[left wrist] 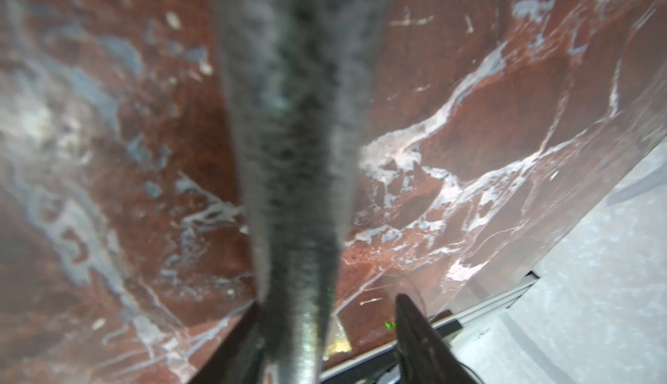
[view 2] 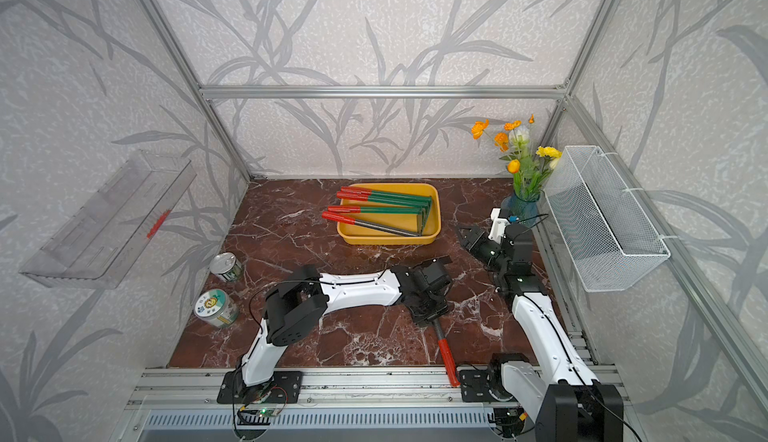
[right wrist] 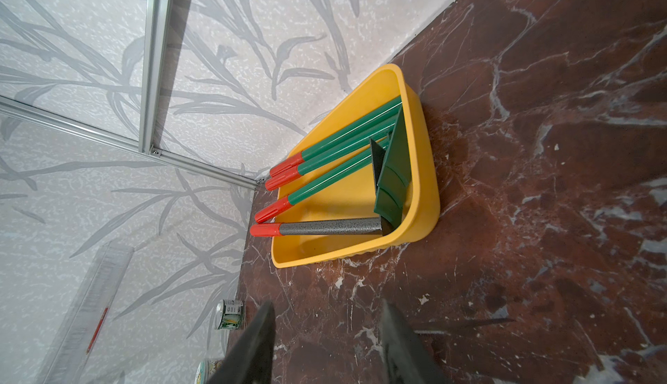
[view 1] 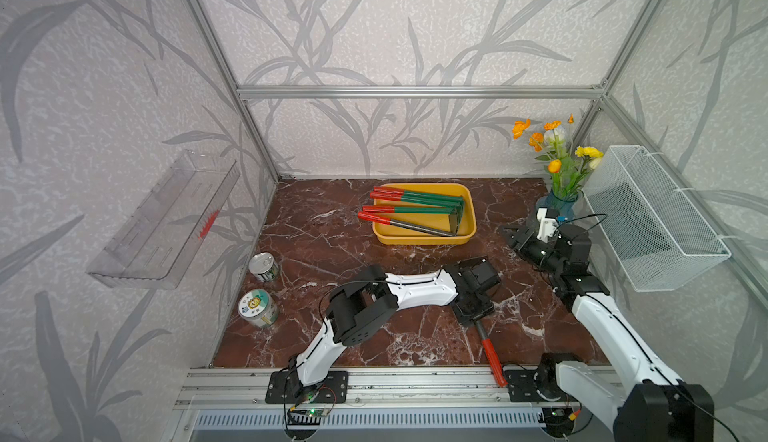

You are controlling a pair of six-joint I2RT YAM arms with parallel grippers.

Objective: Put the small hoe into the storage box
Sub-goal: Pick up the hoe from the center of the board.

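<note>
The small hoe (view 1: 493,359) lies near the table's front edge, its grey speckled shaft (left wrist: 292,147) running back from a red grip (view 2: 449,361). The grip end reaches the front rail. My left gripper (view 1: 473,309) is down over the shaft and hides the head end. In the left wrist view the left gripper (left wrist: 328,303) straddles the shaft, one finger against it and the other finger (left wrist: 408,328) standing off with a gap. The yellow storage box (view 1: 424,240) sits at the back centre and holds several red-gripped tools. My right gripper (view 1: 513,234) hovers open and empty to the right of the box (right wrist: 325,256).
Two tin cans (view 1: 264,266) (view 1: 257,307) stand at the left edge of the table. A vase of flowers (view 1: 557,203) is at the back right, behind the right arm. A white wire basket (view 1: 656,220) hangs on the right wall. A clear tray (view 1: 166,220) hangs on the left wall.
</note>
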